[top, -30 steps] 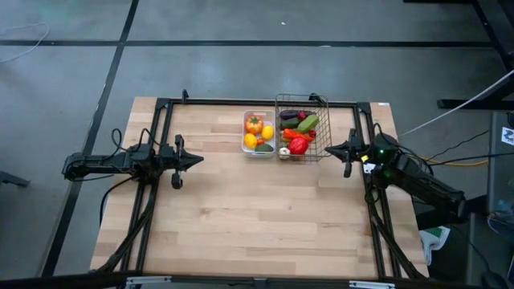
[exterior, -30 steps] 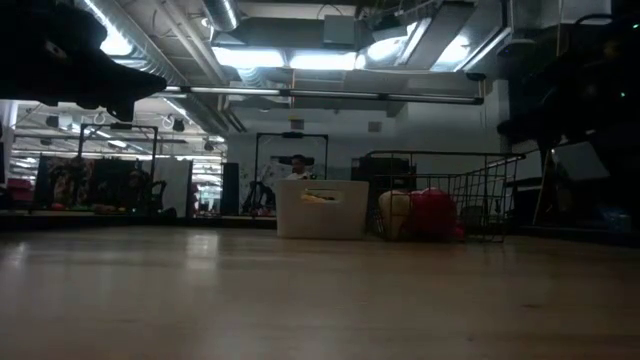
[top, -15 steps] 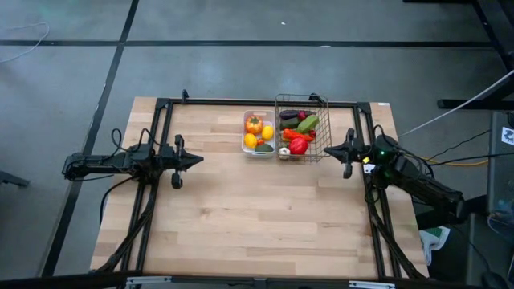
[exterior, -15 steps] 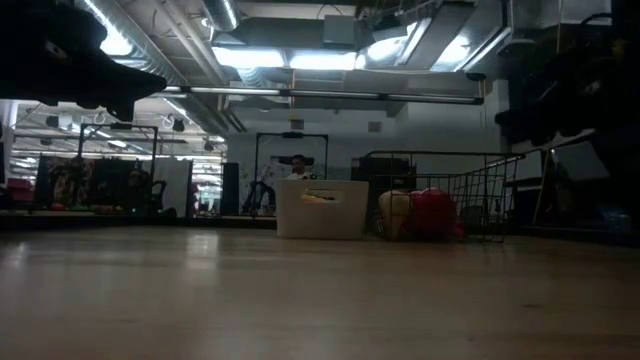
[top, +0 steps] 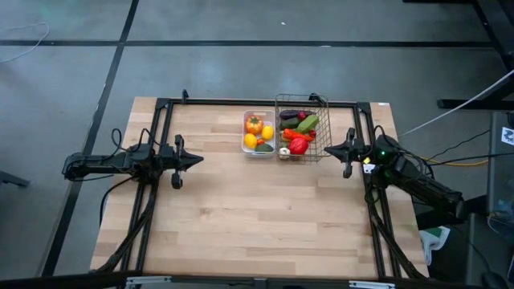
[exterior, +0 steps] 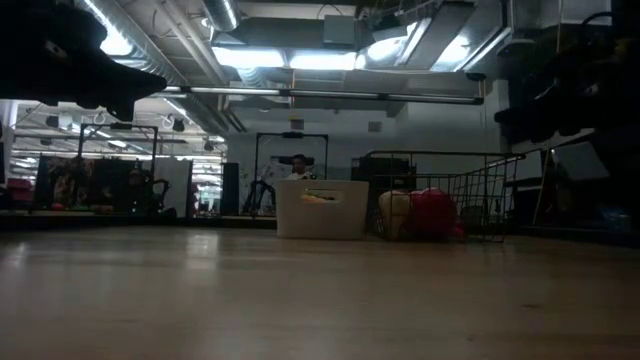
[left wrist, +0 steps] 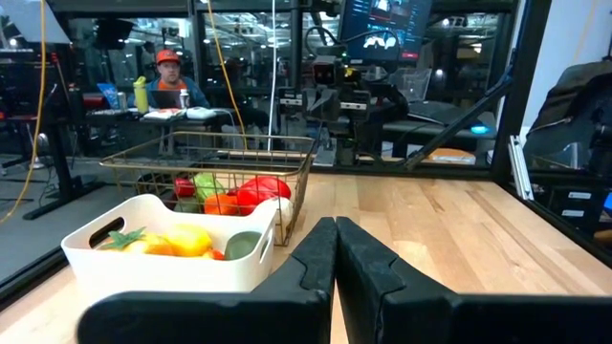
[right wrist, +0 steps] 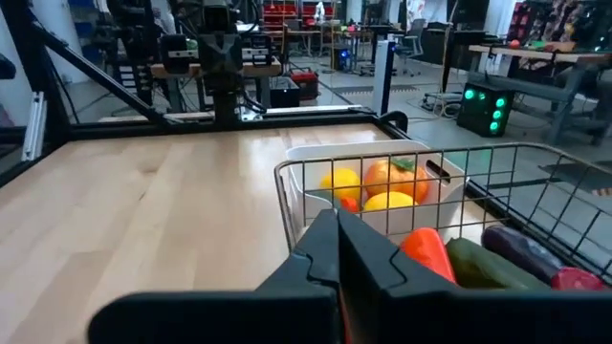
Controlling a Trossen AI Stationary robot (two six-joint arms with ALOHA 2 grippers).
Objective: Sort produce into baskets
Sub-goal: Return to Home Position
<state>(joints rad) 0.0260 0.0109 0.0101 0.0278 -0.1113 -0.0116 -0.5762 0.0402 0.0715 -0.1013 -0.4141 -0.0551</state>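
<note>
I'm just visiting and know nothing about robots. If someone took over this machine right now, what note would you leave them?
Left gripper: shut, empty, over the table's left side.
Right gripper: shut, empty, close beside the wire basket on its right.
Produce: every piece in view lies in the white tray or the wire basket; none shows loose on the table.
Done: sorting looks finished.
Left: probably only parking the arms.

Yellow lemons [top: 267, 132] and an orange tomato [top: 254, 124] are showing in the white tray [left wrist: 143, 268], a red pepper [top: 299, 145] in the gold basket [left wrist: 220, 158]
</note>
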